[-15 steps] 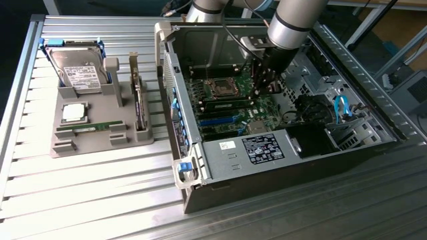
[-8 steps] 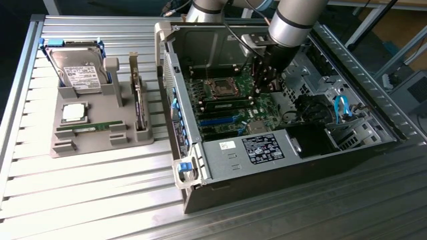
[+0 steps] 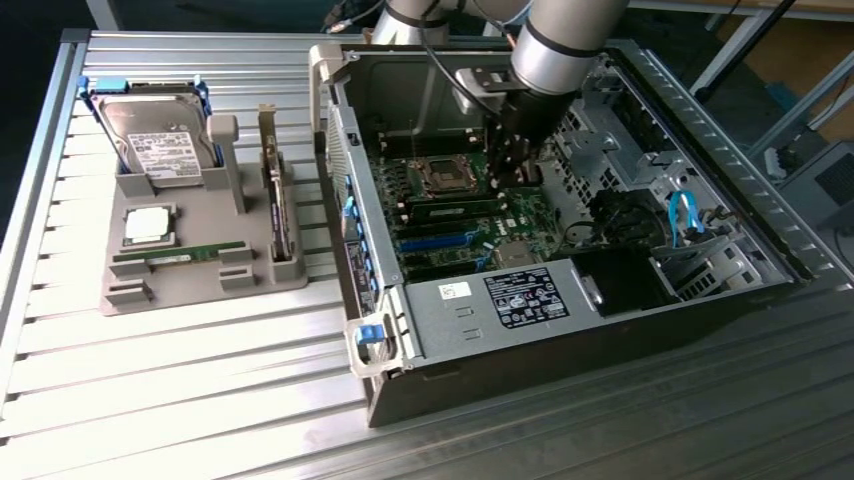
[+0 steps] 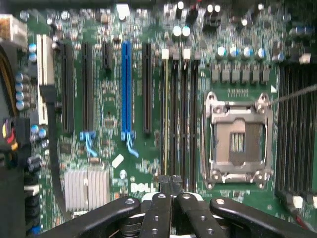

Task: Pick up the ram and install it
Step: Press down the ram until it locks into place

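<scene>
A ram [image 3: 180, 256], a thin green stick with a white label, lies flat in the grey holder [image 3: 200, 290] to the exterior view's left of the open computer case. My gripper [image 3: 519, 178] is down inside the case over the motherboard [image 3: 467, 215], beside the processor socket [image 3: 442, 179]. In the wrist view the gripper [image 4: 171, 182] is shut, with its black fingertips [image 4: 163, 184] pressed together and nothing visibly between them. It hovers at one end of the row of black memory slots [image 4: 179, 114], next to the empty processor socket [image 4: 237, 141]. A thin yellowish edge runs along one slot; I cannot tell what it is.
The holder also carries a silver hard drive [image 3: 158, 140], a square processor chip [image 3: 148, 225] and a long thin board standing on edge [image 3: 278, 205]. The case walls [image 3: 350, 170], the power supply [image 3: 527, 295] and blue cables [image 3: 683, 215] surround the motherboard. A blue expansion slot [image 4: 126, 89] lies beside the memory slots.
</scene>
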Controlling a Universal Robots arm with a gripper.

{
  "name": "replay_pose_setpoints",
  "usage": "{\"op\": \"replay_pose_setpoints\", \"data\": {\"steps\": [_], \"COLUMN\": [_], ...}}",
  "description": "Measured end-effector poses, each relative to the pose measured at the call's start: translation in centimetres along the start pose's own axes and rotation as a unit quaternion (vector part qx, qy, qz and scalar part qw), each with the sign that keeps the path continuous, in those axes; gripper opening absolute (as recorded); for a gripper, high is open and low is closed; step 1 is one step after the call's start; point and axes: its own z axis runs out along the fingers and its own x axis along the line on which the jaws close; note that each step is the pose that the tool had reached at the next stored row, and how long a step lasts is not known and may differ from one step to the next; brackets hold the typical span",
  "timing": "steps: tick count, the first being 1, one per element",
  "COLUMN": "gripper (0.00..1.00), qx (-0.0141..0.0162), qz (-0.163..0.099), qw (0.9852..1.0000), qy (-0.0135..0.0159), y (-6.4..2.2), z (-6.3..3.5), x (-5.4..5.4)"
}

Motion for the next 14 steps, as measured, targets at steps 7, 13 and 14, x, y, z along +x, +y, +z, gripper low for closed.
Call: {"op": "replay_pose_setpoints", "data": {"steps": [7,13,14], "gripper": [0.1,0.1,0.1], "qx": [0.0004,0.0005,0.0006], "qz": [0.0,0.0,0.0], "qw": [1.0,1.0,1.0], "qy": [0.0,0.0,0.0], "y": [4.38,6.98,7.08], "z": [0.04,0.06,0.06], "x": [0.0,0.0,0.0]}}
